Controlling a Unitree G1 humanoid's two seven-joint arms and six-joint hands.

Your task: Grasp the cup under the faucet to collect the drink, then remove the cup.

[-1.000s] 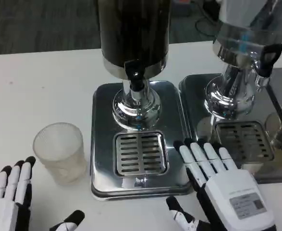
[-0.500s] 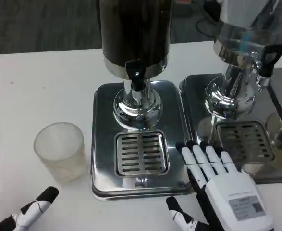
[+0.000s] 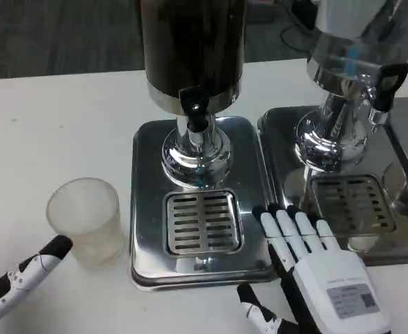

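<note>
While the left hand (image 3: 16, 282) hangs open just beside the plastic cup (image 3: 85, 219), a clumsy close could topple it; right hand (image 3: 315, 268) lies flat, empty.

Bare tabletop (image 3: 64, 111) lies open behind and left of the cup (image 3: 85, 219). The dispenser's steel base (image 3: 142, 209) stands just beside the cup's right side, and the faucet (image 3: 193, 110) overhangs the drip grate (image 3: 202, 221).

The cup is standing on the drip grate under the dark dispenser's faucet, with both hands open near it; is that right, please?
Not quite: the head view shows the cup on the white table, left of the dark dispenser's tray, not on the grate. Both hands, left and right, are open.
</note>
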